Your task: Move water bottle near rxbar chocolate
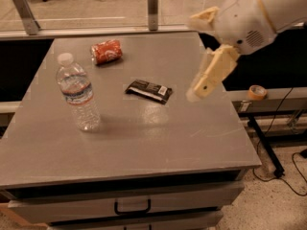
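Grey table, drawer below; speckled floor; glass partition behind; end effector above table.

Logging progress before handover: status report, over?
Gripper above table's right side, beside rxbar chocolate. Water bottle upright at left, not gripped. Soda can at back, off the path.

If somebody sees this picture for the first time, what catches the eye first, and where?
The big white arm juts in from the upper right, its cream pincer hanging over the right side of the table. Next is the bottle, upright at the left, the tallest thing. Between them lies the black bar; an orange can lies on its side at the back.
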`<state>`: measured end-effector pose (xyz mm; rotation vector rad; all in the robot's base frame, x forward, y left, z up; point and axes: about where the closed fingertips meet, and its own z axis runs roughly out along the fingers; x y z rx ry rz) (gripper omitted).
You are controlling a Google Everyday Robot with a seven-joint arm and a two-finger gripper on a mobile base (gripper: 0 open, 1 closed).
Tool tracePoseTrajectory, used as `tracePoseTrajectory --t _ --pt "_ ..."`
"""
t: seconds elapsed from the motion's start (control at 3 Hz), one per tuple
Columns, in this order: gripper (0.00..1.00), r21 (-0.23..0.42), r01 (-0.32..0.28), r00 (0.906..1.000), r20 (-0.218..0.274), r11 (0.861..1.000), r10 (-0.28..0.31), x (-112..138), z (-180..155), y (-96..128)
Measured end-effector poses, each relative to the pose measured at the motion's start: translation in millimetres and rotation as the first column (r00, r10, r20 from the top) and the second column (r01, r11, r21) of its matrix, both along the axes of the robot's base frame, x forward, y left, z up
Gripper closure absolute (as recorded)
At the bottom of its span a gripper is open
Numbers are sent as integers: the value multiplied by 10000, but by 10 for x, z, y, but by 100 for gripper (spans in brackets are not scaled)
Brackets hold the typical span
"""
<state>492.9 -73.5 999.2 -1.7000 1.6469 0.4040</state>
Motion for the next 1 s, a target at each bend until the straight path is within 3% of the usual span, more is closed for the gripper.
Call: tracePoseTrajectory --t 0.33,0.67,1.0 --pt "0 768 -452 9988 -144 9960 465 -90 118 223" --pt "0 1027 -157 9998 -77 9946 166 -66 67 228" --pt "0 1727 59 9987 -505 9850 29 177 -203 662"
